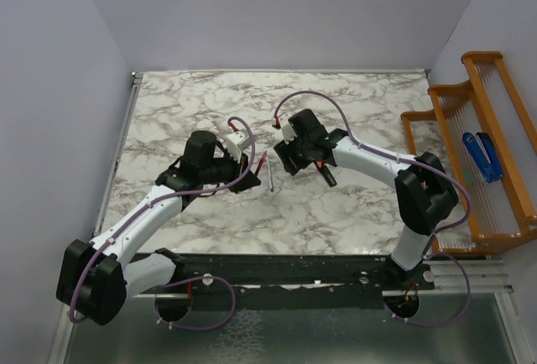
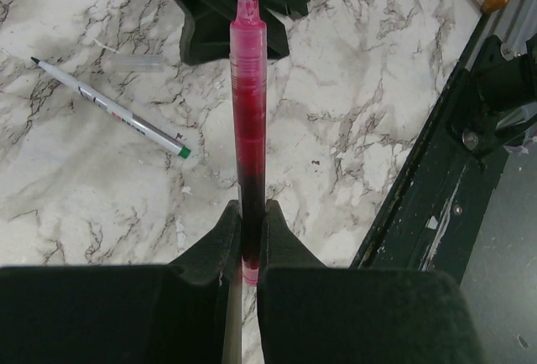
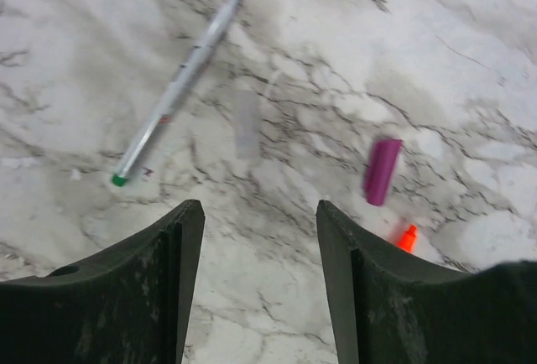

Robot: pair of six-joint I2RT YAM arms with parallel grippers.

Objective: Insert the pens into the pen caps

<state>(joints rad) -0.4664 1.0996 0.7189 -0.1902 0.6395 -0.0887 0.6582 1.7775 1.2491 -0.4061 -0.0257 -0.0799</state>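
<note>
My left gripper (image 2: 250, 213) is shut on the lower end of the slim red-pink pen (image 2: 249, 104), whose white tip points at my right gripper's black body (image 2: 235, 3). In the top view the left gripper (image 1: 245, 161) holds this pen (image 1: 263, 165) above the table's middle. The silver-grey pen (image 3: 176, 87) with a green end lies flat on the marble; it also shows in the left wrist view (image 2: 109, 108) and in the top view (image 1: 271, 181). My right gripper (image 3: 258, 213) is open and empty above the marble. The magenta-purple cap (image 3: 382, 171) lies ahead of its right finger. An orange tip (image 3: 407, 236) shows beside that finger. The black marker (image 1: 329, 176) lies under the right arm.
A clear, faint cap (image 3: 246, 125) lies beside the silver pen, also in the left wrist view (image 2: 138, 64). An orange wooden rack (image 1: 457, 121) with a blue object (image 1: 482, 156) stands off the table's right edge. The black front rail (image 2: 436, 213) runs along the near edge.
</note>
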